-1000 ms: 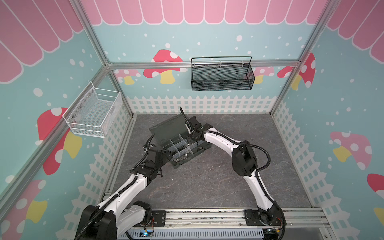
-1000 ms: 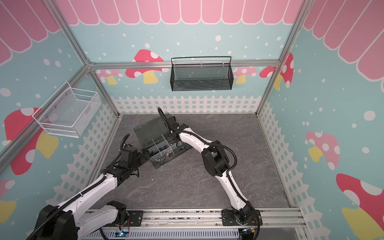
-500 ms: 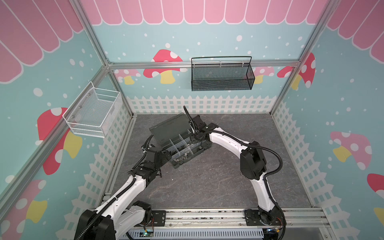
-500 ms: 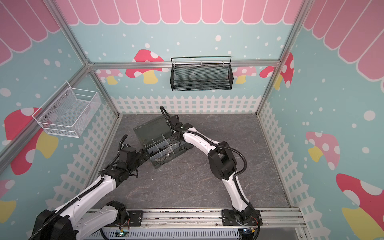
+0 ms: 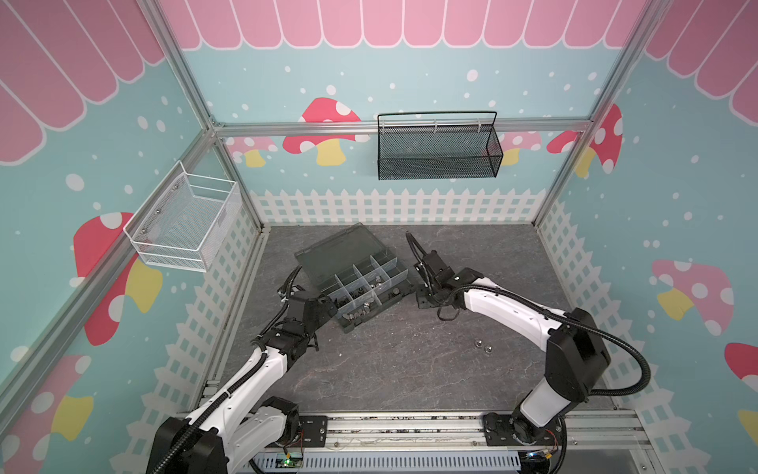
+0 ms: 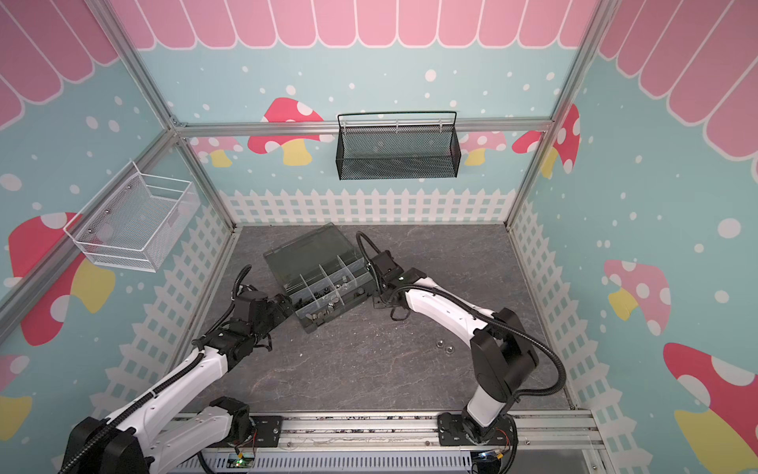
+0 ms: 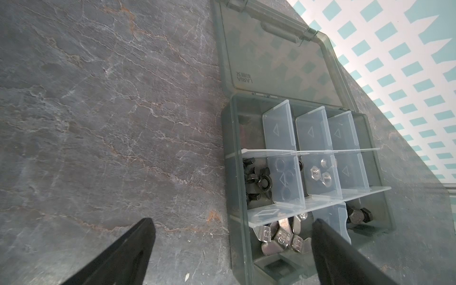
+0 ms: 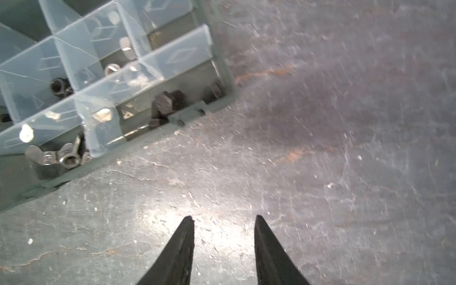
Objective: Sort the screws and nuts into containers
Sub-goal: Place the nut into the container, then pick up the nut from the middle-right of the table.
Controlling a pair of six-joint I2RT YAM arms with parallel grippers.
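Observation:
The containers are compartments with translucent dividers [image 7: 318, 150] in a dark grey organizer box [image 5: 371, 305] [image 6: 305, 318] whose lid lies open. Silver winged nuts [image 7: 278, 237] [image 8: 61, 155], black winged nuts [image 7: 256, 180], silver hex nuts [image 7: 318, 172] and black screws [image 8: 167, 101] [image 7: 360, 217] lie in separate compartments. Two shiny domed nuts [image 5: 483, 346] [image 6: 444, 346] sit loose on the floor. My left gripper [image 7: 232, 224] [image 5: 328, 307] is wide open and straddles the box's near wall. My right gripper [image 8: 224, 219] [image 5: 422, 297] is open over bare floor beside the box, with nothing between its fingers.
A black mesh basket [image 5: 437, 149] hangs on the back wall and a white wire basket [image 5: 184, 223] on the left wall. The dark slate floor [image 5: 410, 369] is fenced by the enclosure walls. The right arm's elbow [image 5: 574, 353] stands close to the loose domed nuts.
My right gripper has pulled away from above the box's back compartments, rightward and up, over the floor beside the box. The left arm has hardly moved.

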